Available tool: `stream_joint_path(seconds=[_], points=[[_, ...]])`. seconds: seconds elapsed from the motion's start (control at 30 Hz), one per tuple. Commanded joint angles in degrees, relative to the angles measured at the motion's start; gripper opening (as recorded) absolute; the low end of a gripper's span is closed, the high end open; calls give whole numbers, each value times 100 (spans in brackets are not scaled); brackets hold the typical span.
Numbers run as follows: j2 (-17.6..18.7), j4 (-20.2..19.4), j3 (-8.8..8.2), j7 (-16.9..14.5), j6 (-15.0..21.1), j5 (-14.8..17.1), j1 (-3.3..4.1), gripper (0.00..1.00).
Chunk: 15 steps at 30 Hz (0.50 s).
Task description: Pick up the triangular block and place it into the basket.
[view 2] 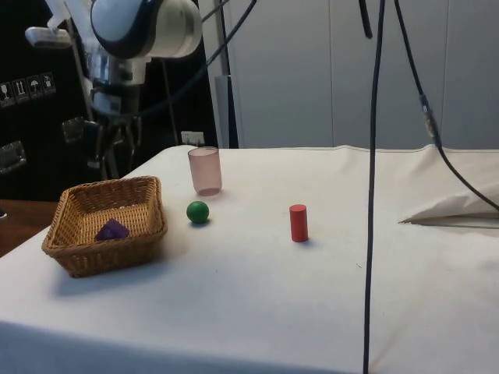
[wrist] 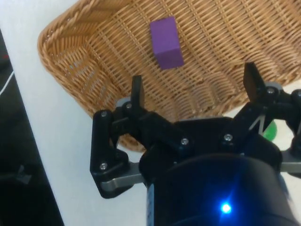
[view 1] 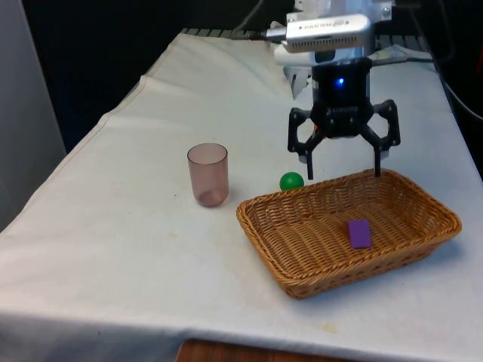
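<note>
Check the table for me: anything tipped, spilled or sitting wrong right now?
Nothing stands out. The purple block lies inside the basket, which sits flat. The pink cup and red cylinder stand upright, the green ball rests beside the basket, and the gripper hangs above with jaws open.

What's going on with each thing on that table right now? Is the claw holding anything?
End effector: open, empty, above the basket's far rim.
Purple triangular block: lying inside the basket.
Wicker basket: upright on the table, holding the block.
Pink cup: upright, looks empty.
Green ball: resting on the cloth beside the basket.
Red cylinder: standing on end, apart from the rest.
</note>
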Motion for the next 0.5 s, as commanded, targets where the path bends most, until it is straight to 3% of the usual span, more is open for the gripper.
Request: stream_joint_path(seconds=[0.0, 0.03, 0.1, 0.23, 0.27, 0.3, 0.47], points=[[-34, -23, -6, 0, -17, -23, 0, 100], [-103, -97, -52, 40, -40, -103, 46, 100], [-166, -160, -63, 52, -63, -218, 57, 100], [-218, -229, -69, 92, -103, -418, 63, 100], [-195, -201, -6, 40, -74, -395, 11, 100], [-241, -258, -74, 103, -126, -510, 69, 100], [-298, -332, -57, 172, -235, -756, 69, 100]])
